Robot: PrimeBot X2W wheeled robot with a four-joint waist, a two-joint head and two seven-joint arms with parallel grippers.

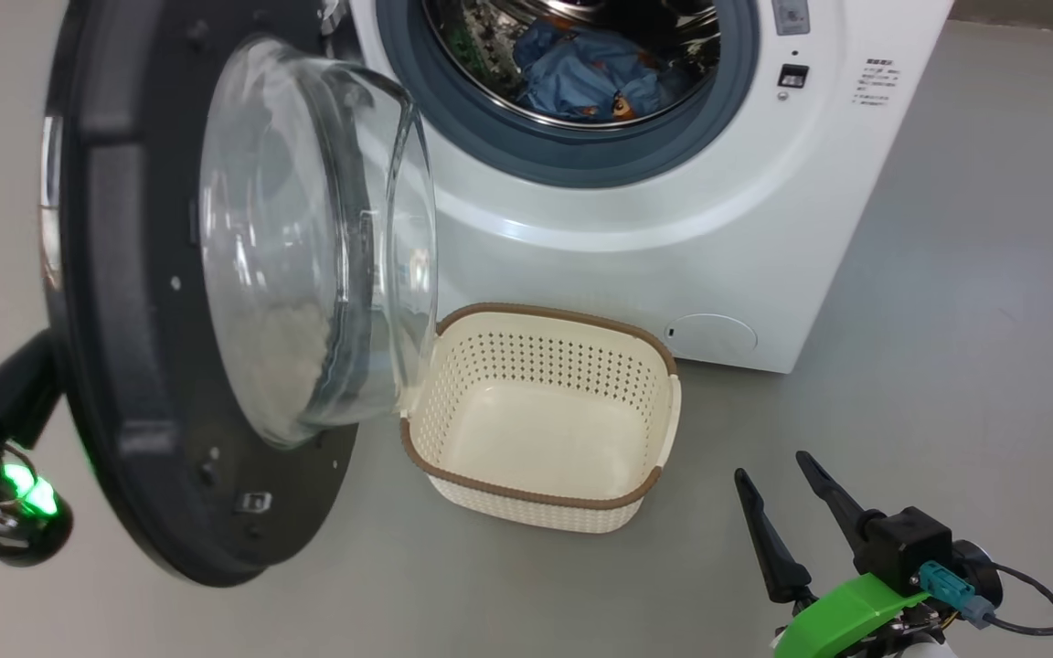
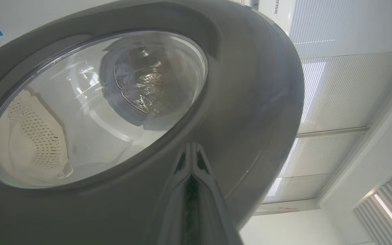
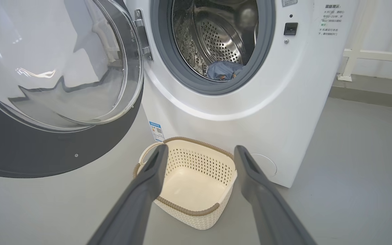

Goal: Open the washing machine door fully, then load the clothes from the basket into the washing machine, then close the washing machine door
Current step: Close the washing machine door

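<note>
The washing machine (image 1: 673,238) stands with its drum open, and the light blue clothes (image 1: 581,78) lie inside the drum (image 3: 223,69). The black washing machine door (image 1: 124,366) hangs swung out to the left, glass bowl facing the basket. The cream basket (image 1: 563,315) sits on the floor before the machine with nothing in it. My left gripper (image 2: 191,147) is shut, its tips at the door's outer face (image 2: 250,85); in the head view the door hides its fingers. My right gripper (image 1: 773,466) is open and holds nothing, low and right of the basket (image 3: 185,211).
Grey floor (image 1: 974,302) spreads wide to the machine's right. A white rail (image 3: 376,56) runs along the wall behind. A black cable (image 1: 1038,594) trails from my right wrist. The door's lower edge hangs close to the basket's left side.
</note>
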